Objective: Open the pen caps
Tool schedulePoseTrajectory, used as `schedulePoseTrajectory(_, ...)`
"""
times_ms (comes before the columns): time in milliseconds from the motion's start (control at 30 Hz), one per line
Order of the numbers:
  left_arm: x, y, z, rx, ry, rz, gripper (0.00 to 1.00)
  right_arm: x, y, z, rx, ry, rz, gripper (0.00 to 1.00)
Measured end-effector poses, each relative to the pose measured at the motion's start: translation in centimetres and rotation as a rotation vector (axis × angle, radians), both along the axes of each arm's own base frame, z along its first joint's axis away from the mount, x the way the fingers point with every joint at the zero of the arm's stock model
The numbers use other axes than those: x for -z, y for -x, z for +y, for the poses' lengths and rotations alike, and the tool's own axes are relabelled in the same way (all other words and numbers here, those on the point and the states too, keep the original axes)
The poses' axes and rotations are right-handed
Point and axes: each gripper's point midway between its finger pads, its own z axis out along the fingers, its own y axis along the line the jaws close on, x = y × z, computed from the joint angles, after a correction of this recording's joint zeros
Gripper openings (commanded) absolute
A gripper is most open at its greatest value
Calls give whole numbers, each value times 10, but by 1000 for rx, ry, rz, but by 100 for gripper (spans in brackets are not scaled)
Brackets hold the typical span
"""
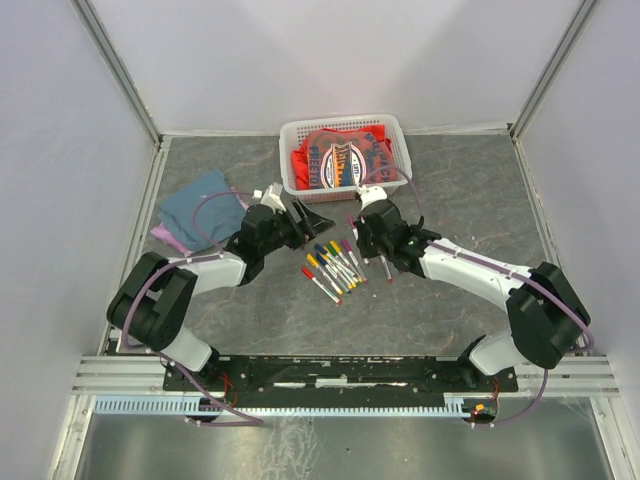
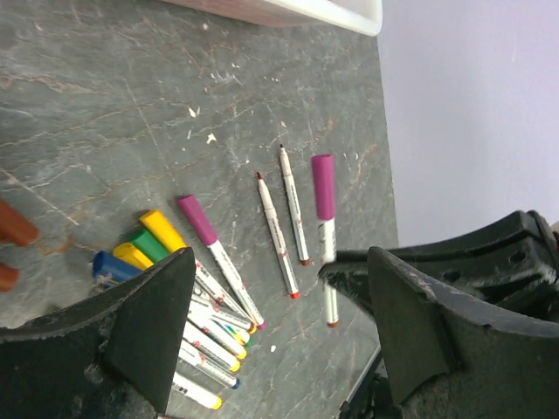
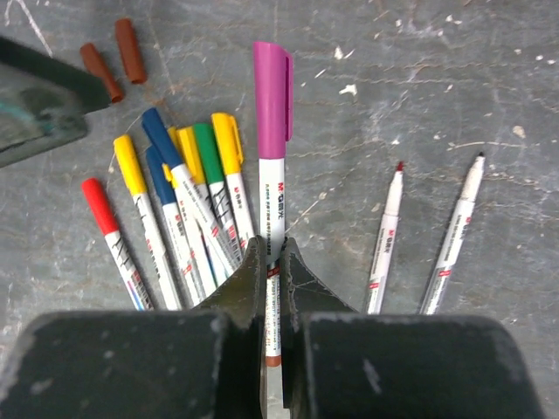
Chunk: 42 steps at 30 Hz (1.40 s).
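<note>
Pens (image 1: 330, 268) lay clustered near the middle of the table (image 1: 450, 190), most with their pen caps (image 3: 206, 150) fitted. We found the right gripper (image 3: 272, 262) closed tight on the white barrel of one pen (image 3: 272, 205). Its magenta cap (image 3: 272, 96) was in place and pointed away from the fingers. Two uncapped pens (image 3: 387, 229) lay beside it, apart from the cluster. Two brown caps (image 3: 131, 51) lay loose on the table near the cluster. We found the left gripper (image 2: 279, 262) spread wide above the table next to the cluster, with nothing between its fingers
</note>
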Motion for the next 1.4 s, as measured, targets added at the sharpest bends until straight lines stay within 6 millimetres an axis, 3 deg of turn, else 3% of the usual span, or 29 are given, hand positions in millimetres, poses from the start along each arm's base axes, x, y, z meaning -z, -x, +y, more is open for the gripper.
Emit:
schedulePoseTrajectory(300, 2, 0, -29, 64, 32, 25, 83, -3, 25, 22, -86, -13, 0, 1)
schedulePoseTrajectory(567, 10, 1, -35, 72, 39, 56, 72, -5, 39, 38, -140, -18, -7, 1)
schedulePoseTrajectory(800, 9, -1, -37, 66, 60, 62, 51, -5, 43, 42, -151, -16, -8, 1)
schedulePoseTrajectory(1233, 0, -3, -40, 64, 93, 45, 41, -5, 42, 42, -143, -19, -8, 1)
schedulePoseTrajectory(1400, -2, -3, -42, 70, 98, 37, 30, -5, 42, 41, -141, -18, -9, 1)
